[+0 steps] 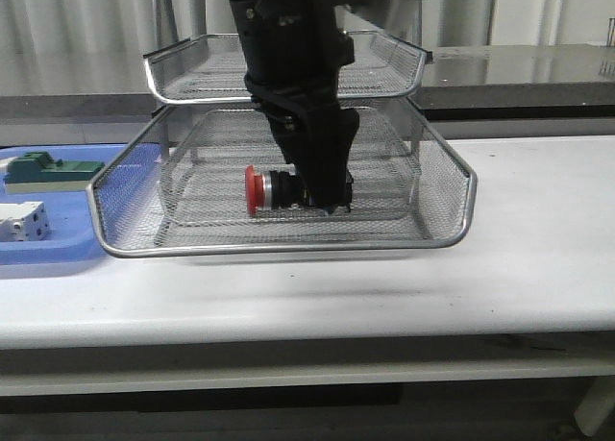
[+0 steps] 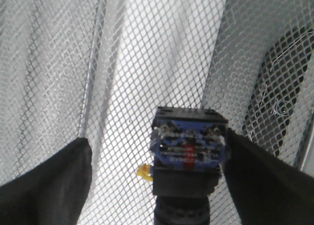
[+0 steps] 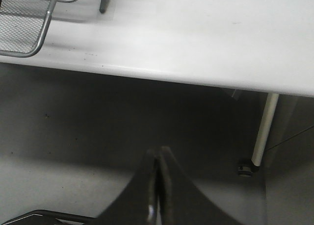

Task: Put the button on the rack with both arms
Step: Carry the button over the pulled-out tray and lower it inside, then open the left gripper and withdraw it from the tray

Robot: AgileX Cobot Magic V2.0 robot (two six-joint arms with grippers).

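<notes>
The button [image 1: 272, 190] lies on its side in the lower tray of the wire rack [image 1: 442, 177], long axis level, red head pointing left. The left gripper [image 1: 322, 186] has its fingers spread, straddling the button's rear block. The right gripper [image 3: 158, 178] hangs off the table [image 3: 206, 34] edge, fingers pressed together.

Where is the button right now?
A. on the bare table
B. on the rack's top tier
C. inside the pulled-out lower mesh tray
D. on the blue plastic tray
C: the button sits inside the rack's extended lower tray, with the left pincer around its black body.
</notes>
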